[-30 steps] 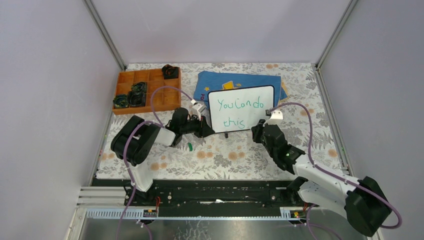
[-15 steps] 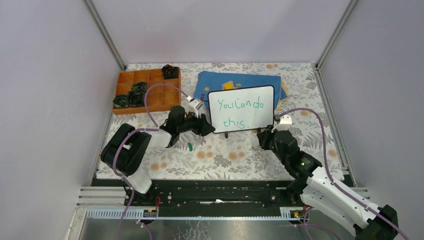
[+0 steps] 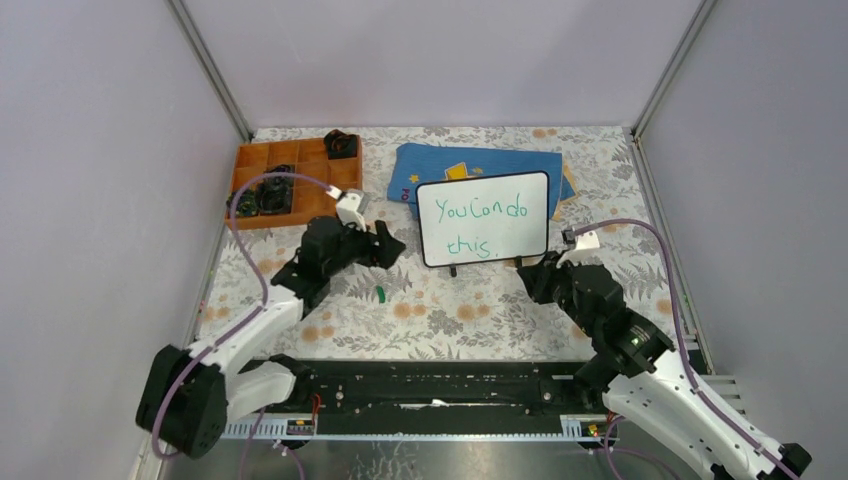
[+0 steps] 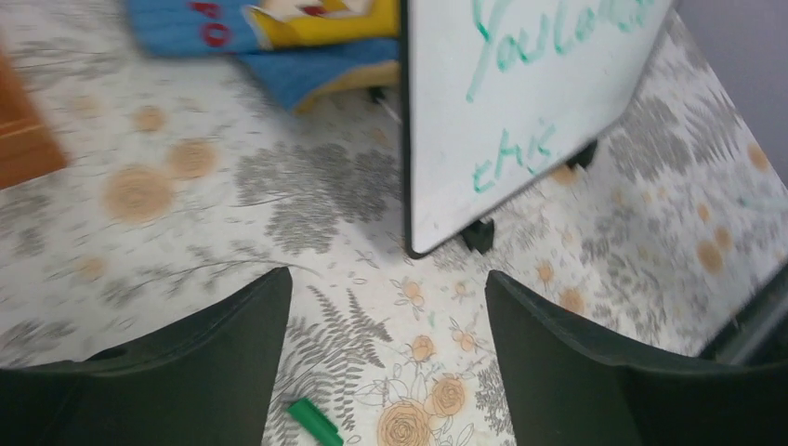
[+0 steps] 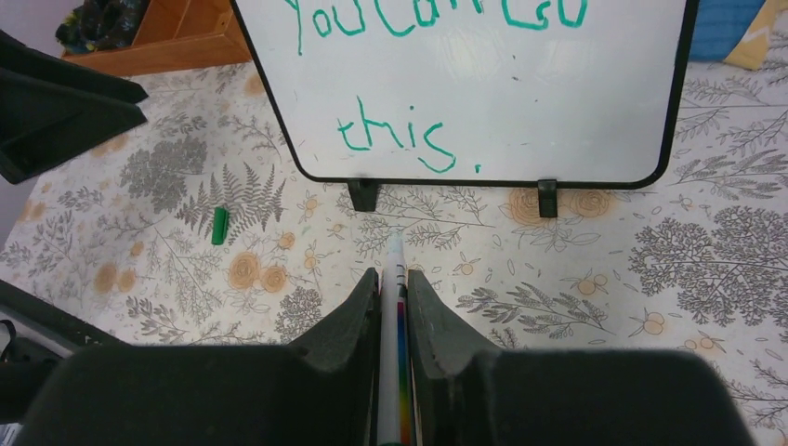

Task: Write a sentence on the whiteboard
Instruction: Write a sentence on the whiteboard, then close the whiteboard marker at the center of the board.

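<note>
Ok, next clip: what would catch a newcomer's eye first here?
The whiteboard stands at the middle of the floral table, the sentence "You can do this" in green across two lines. In front of it the right jaws are shut on a marker, and a green cap lies on the table by the open left jaws.

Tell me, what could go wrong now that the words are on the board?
The right hand grips an uncapped marker aimed at the whiteboard; a forward slip could streak the sentence. The board stands on two small feet, so a bump might tip it. The green cap lies loose near the open left hand and could get knocked away.
</note>
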Motion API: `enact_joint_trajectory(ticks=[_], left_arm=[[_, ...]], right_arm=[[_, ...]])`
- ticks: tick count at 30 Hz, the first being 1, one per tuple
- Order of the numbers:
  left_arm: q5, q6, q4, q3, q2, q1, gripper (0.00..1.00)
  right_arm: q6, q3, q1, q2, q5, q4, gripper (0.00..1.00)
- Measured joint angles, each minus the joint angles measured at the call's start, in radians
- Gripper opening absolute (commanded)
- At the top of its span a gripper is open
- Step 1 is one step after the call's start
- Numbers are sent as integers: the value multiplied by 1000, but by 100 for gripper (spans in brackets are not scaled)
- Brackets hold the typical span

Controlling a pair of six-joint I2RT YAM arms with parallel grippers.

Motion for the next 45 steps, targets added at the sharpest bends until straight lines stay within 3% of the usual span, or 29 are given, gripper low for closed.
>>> enact_joint_trajectory(ticks=[2, 7, 11, 15, 19, 28, 33, 41, 45], left_arm=[[-104, -30, -94, 33, -64, 0, 95], [-324, -202, -288, 55, -257, 35, 99], [-367, -321, -356, 39, -378, 71, 99], [-397, -442, -410, 43, -401, 97, 99], [-390, -446, -438, 55, -399, 106, 99], [-298, -405, -574, 67, -161, 106, 94], [-276, -425, -596, 33, -138, 91, 86], [-385, -467, -614, 68, 29, -106, 75], [-440, -509, -628, 109, 121, -139, 69]], right_arm=[[-5, 21, 0, -14, -4, -24, 0], [-14, 60, 0, -17, -4, -46, 0], [-21, 89, 0, 27, -23, -20, 0], [-27, 148, -1, 133, -73, 51, 0], [-28, 208, -1, 240, -116, 108, 0], [-29, 201, -1, 229, -132, 125, 0], [-29, 169, -1, 174, -129, 100, 0], [-28, 122, -1, 112, -121, 59, 0], [-28, 116, -1, 104, -117, 48, 0]])
